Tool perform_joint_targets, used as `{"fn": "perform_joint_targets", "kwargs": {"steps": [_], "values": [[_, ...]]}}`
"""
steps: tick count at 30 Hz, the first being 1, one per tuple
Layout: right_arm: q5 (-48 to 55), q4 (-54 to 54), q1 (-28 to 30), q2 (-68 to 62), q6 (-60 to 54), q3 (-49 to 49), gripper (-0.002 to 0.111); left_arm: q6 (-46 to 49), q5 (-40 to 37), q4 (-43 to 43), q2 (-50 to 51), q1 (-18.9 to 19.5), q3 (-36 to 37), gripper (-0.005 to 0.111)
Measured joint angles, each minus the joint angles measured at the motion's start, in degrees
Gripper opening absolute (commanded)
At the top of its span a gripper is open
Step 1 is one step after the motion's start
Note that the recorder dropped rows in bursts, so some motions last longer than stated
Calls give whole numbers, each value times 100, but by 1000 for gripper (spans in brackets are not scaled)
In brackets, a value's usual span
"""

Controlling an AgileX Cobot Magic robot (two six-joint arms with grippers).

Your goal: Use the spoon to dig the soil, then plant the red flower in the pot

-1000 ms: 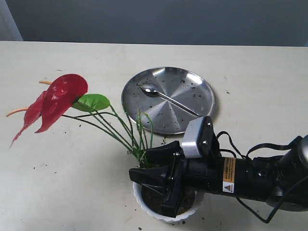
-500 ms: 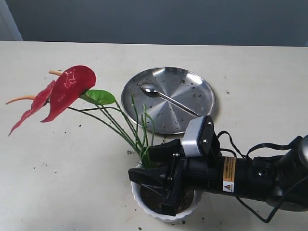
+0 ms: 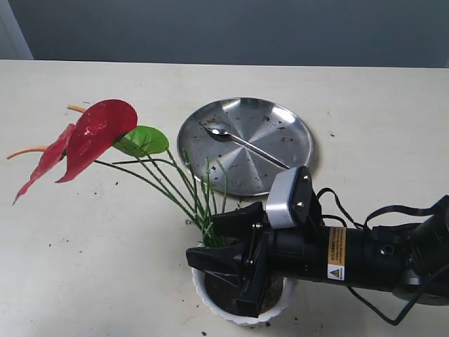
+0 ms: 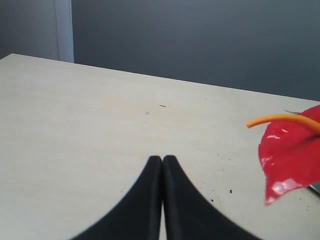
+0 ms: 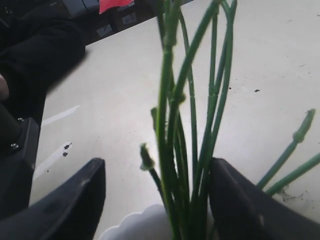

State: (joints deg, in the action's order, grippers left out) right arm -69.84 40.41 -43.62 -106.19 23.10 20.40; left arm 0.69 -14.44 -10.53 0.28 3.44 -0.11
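The right pincer (image 3: 203,239) stands wide open over the white pot (image 3: 208,295) at the lower middle, clamping nothing. Between its fingers rise the stems of the red flower (image 3: 98,133) (blooms leaning upper left). The left pincer (image 4: 162,161) is closed and empty above the counter (image 4: 75,125). The spoon (image 3: 245,145) lies on the plate (image 3: 280,126).

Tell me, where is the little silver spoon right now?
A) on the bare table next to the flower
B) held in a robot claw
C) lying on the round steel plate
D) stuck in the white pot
C: the spoon lies flat on the steel plate, beyond the pot, with nothing holding it.
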Motion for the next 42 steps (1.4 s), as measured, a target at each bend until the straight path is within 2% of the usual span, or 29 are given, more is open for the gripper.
{"fn": "perform_joint_targets", "kwargs": {"steps": [8,13,22,23,27,28,42], "values": [[23,-208,0,171,0,0,58,0,0,0,0,0,0,0],[23,-774,0,206,-131,9,58,0,0,0,0,0,0,0],[34,-806,0,206,-156,725,58,0,0,0,0,0,0,0],[34,-806,0,206,-156,833,55,0,0,0,0,0,0,0],[207,-806,0,206,57,1097,16,0,0,0,0,0,0,0],[222,-806,0,206,121,1122,0,0,0,0,0,0,0,0],[-139,-34,0,395,652,964,0,0,0,0,0,0,0,0]]}}
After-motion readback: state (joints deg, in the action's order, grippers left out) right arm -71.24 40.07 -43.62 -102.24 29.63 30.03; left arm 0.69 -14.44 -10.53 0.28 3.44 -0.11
